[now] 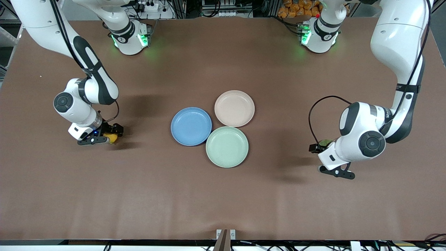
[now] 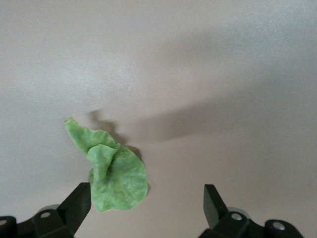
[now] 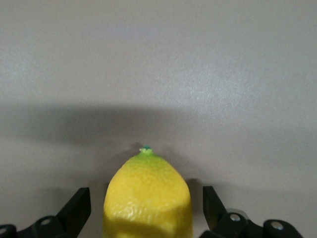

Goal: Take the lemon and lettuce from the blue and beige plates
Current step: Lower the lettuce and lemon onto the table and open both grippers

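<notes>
The lemon (image 3: 147, 198) (image 1: 112, 138) lies on the brown table toward the right arm's end, well away from the plates. My right gripper (image 3: 144, 198) (image 1: 110, 135) is low around it and open, with a gap between the fruit and each finger. The lettuce (image 2: 113, 171) (image 1: 325, 142) lies flat on the table toward the left arm's end. My left gripper (image 2: 146, 194) (image 1: 318, 146) hangs open well above it, the leaf free of both fingers. The blue plate (image 1: 191, 126) and the beige plate (image 1: 234, 108) sit bare at the table's middle.
A pale mint-green plate (image 1: 227, 146), also bare, touches the other two plates and lies nearest the front camera. The brown table (image 1: 223, 195) stretches wide around the plates. Both arms' bases stand along the edge farthest from the front camera.
</notes>
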You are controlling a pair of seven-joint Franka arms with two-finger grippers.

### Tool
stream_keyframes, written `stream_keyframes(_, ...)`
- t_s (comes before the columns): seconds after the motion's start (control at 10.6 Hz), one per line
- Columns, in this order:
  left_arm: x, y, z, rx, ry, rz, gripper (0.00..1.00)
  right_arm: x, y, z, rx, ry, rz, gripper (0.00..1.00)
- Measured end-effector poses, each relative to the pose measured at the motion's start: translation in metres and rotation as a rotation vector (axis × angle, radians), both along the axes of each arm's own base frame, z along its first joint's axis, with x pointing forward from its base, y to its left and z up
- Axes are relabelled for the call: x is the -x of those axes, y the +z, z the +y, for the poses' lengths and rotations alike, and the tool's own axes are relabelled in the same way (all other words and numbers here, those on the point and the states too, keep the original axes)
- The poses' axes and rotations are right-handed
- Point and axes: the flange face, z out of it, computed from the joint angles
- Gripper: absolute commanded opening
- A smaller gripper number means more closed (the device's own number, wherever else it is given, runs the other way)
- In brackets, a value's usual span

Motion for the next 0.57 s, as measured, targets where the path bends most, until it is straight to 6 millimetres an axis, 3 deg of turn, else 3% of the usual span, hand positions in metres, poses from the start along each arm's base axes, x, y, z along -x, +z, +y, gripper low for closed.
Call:
stream_keyframes(0.28, 0.011, 0.018, 0.013, -0.021, 0.013, 0.000, 1.00, -0.011, 0.012, 0.000, -0.003, 0.001, 0.027, 1.00)
stream_keyframes(0.57, 0.045, 0.014, 0.025, -0.057, 0.047, 0.030, 1.00, -0.036, 0.058, 0.000, -0.014, 0.002, 0.121, 1.00)
